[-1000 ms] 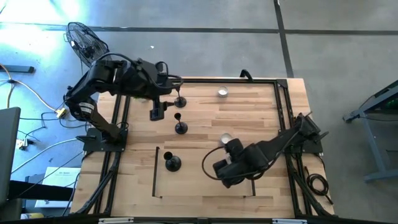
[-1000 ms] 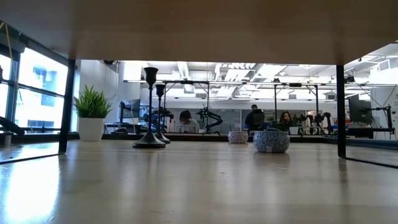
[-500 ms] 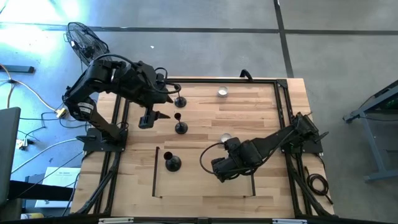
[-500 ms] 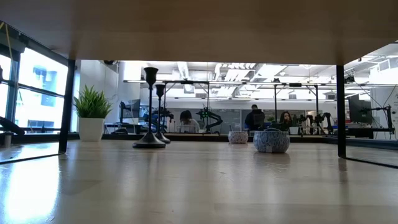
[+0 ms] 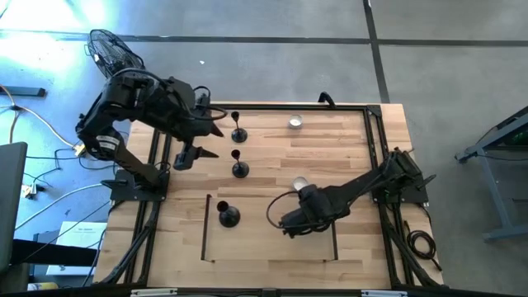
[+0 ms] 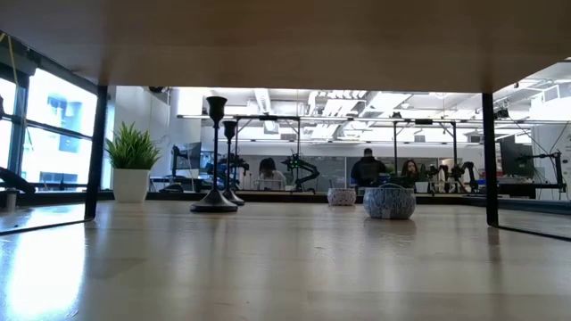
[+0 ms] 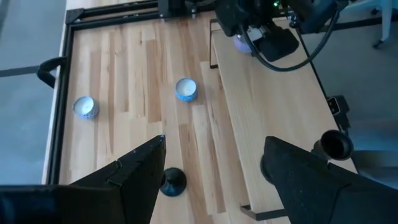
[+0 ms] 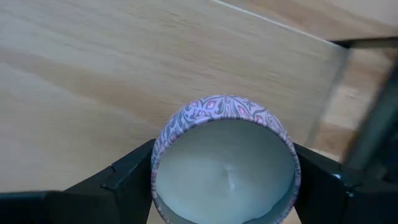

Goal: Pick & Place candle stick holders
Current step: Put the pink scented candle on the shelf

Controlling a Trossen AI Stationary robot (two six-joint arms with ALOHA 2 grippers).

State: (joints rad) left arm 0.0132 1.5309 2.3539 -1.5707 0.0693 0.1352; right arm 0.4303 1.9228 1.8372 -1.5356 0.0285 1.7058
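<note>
The three candle stick holders [image 5: 238, 132] stand upright, two on the desk [image 5: 346, 144] and one on the raised board, well apart in a loose line; in the low view only two are visible, one partly hidden behind the other. The left pincer [image 7: 211, 171] is spread and empty, above the desk's left edge. The right pincer [image 8: 224, 180] pinches a patterned candle tin [image 8: 225, 162], cut off at the picture's edge.
</note>
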